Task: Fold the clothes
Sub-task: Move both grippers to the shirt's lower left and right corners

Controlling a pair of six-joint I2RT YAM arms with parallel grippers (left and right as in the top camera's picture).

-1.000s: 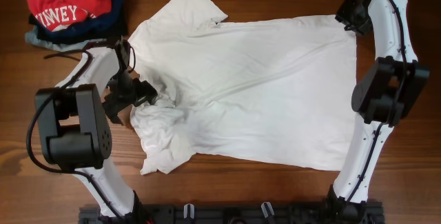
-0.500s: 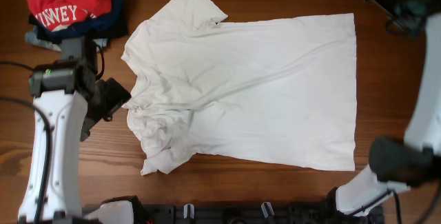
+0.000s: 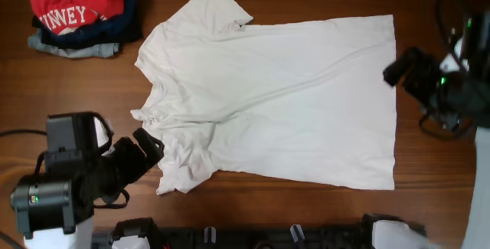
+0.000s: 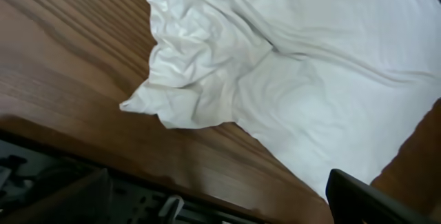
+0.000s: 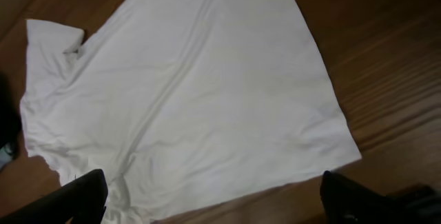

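Nearest me, L arm is at the near-L corner, wrist lifted high toward the overhead cam so it looks big. My L end effector [image 3: 148, 152] points across toward the shirt, just beside its bunched near sleeve, not touching cloth. Fingers [image 4: 372, 200] sit wide apart at the edges of the L wrist view w/ nothing btwn them: open, empty.

R arm comes in from the R edge, wrist also raised well off the surface [image 3: 306, 222]. My R end effector [image 3: 392, 71] points L, over the hem edge of the shirt in the overhead view. The wrist cam looks down on nearly the whole garment from above, so it isn't on the cloth. Fingers [image 5: 83, 195] are spread to both lower corners of that view, nothing held: open.

White T-shirt [image 3: 283, 103] lies spread on the wood surface, mid-table btwn both arms, collar end to the L, hem to the R. Body is mostly flat w/ long shallow creases. Near sleeve [image 3: 180, 165] is crumpled and folded on itself; far sleeve [image 3: 214, 8] lies flat, pointing away. No lettering shows on the upper side.

Far L corner: red shirt [image 3: 76, 0] w/ white letters tops a stack of dark folded garments [image 3: 92, 38], apart from the white tee.
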